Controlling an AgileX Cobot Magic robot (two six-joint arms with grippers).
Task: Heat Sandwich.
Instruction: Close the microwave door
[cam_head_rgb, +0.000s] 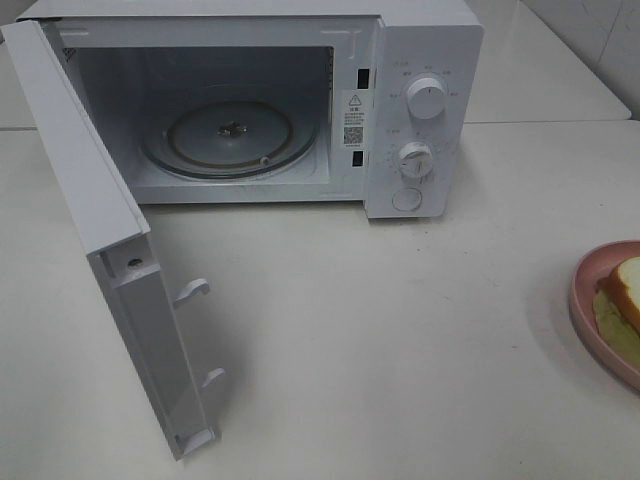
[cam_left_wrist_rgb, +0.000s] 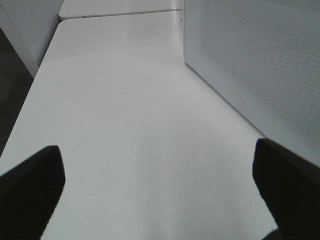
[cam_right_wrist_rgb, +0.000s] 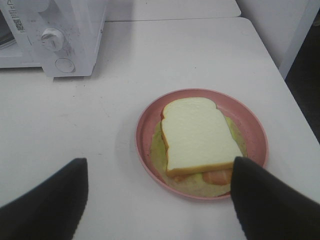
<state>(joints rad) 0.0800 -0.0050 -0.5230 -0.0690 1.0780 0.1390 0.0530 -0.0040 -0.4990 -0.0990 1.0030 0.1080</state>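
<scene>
**Kid:** What are you doing with the robot right now?

**Me:** I am getting ready to pick up the food. The big white microwave oven (cam_head_rgb: 300, 100) has its white door (cam_head_rgb: 110, 260) swung wide open, and the round glass plate inside (cam_head_rgb: 232, 133) is bare. So I think the pick-up step comes now.

**Kid:** Where is the food?

**Me:** The small white-bread sandwich (cam_right_wrist_rgb: 199, 135) lies on a round pink plate (cam_right_wrist_rgb: 252, 127). The plate sits on the white worktop (cam_head_rgb: 380, 330), on my right side, well apart from the oven. In the high view only a part of it shows at the right edge.

**Kid:** What does it look like?

**Me:** The top slice is pale and flat, with a tan-orange crust. A yellow-green layer sticks out under it, and something pink-orange peeks out at one end. It looks soft, so I guess it would squash if I pinched it hard.

**Kid:** Are the robot's hands holding anything?

**Me:** No. The right gripper (cam_right_wrist_rgb: 157, 200) has its black fingers (cam_right_wrist_rgb: 265, 200) wide apart, and they hold nothing. They hang near the plate. The left gripper (cam_left_wrist_rgb: 160, 185) has its fingers spread wide too, over bare worktop just beside the oven door.

**Kid:** What is next?

**Me:** I think the right arm must go down and take hold of the plate's rim, or the sandwich, gently. Then it must carry it level over to the open oven.
</scene>
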